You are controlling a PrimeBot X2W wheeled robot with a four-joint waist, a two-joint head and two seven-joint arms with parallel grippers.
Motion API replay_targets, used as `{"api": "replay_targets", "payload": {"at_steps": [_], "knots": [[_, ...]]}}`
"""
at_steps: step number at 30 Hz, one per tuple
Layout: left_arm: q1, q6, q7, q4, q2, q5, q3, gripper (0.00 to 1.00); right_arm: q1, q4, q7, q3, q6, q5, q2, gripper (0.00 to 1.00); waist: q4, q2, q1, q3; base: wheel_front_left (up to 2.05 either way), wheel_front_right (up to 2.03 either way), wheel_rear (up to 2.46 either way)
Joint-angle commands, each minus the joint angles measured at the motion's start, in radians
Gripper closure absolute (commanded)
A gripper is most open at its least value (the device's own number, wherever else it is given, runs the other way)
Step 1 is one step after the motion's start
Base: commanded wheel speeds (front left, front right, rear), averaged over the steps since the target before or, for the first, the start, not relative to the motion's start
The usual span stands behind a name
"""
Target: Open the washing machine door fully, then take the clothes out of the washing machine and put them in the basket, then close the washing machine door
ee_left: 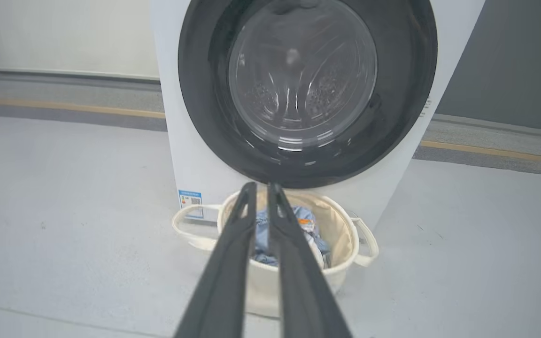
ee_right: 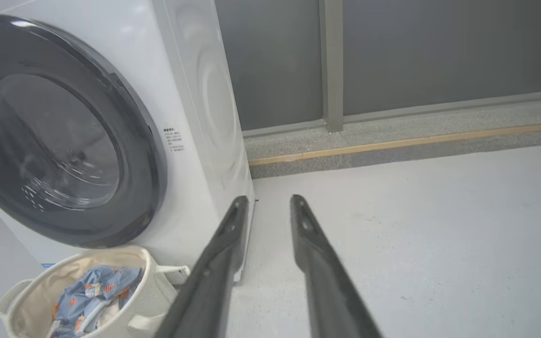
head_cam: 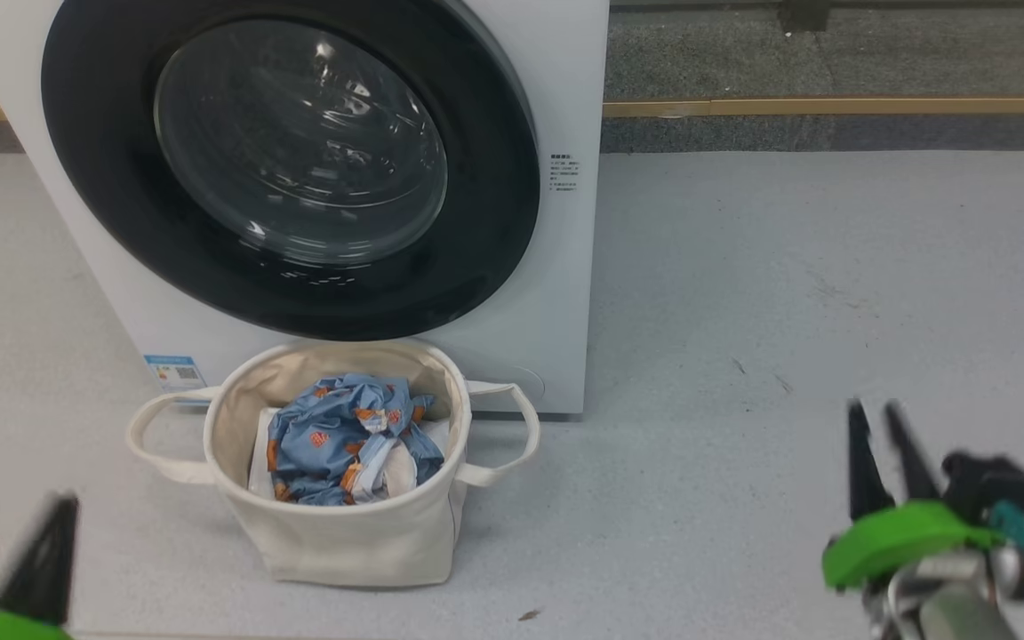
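Note:
The washing machine (head_cam: 565, 293) stands white at the back, and the washing machine door (head_cam: 103, 178) with its black rim and glass bowl lies shut flat against its front. Right before it on the floor sits the cream basket (head_cam: 343, 542), holding the blue bear-print clothes (head_cam: 334, 440) over something white. My left gripper (head_cam: 54, 516) hangs low at the near left, pointing at the basket (ee_left: 341, 234); its fingers stand a narrow gap apart, empty (ee_left: 261, 186). My right gripper (head_cam: 875, 411) is well right of the basket over bare floor, open and empty (ee_right: 268, 201).
Pale grey floor spreads to the right of the machine. Behind runs a raised grey kerb with a yellow strip (head_cam: 832, 107), and beyond it a grey wall with a post (ee_right: 330, 65). A blue label (head_cam: 172, 372) is on the machine's lower left.

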Motion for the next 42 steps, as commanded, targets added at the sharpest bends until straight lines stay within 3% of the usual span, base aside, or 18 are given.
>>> {"api": "replay_targets", "payload": {"at_steps": [1,3,10,14,42], "knots": [[0.006,0.000,0.001,0.005,-0.009,-0.001,-0.004,1.00,0.006,0.008,0.001,0.000,0.000,0.002,0.002,1.00,0.000,0.0000,0.0000,0.000,0.00,0.00,0.00],[0.042,0.000,0.002,0.030,-0.049,-0.001,-0.024,1.00,0.045,0.044,0.003,0.001,0.000,0.002,0.009,1.00,0.000,0.0000,0.0000,0.000,0.00,0.00,0.00],[0.041,0.000,0.024,0.017,-0.075,-0.054,-0.006,1.00,0.046,0.034,0.026,-0.011,0.000,0.075,0.013,1.00,0.006,0.0000,0.0023,0.003,0.00,0.00,0.00],[0.041,0.000,0.038,0.008,-0.094,-0.091,0.006,1.00,0.049,0.025,0.039,-0.017,0.000,0.128,0.016,1.00,0.010,0.0000,0.0001,0.009,0.00,0.00,0.00],[0.038,0.001,0.117,-0.041,-0.194,-0.296,0.072,1.00,0.060,-0.019,0.116,-0.052,0.000,0.415,0.031,1.00,0.032,0.0000,0.0000,0.030,0.00,0.00,0.00]]}}
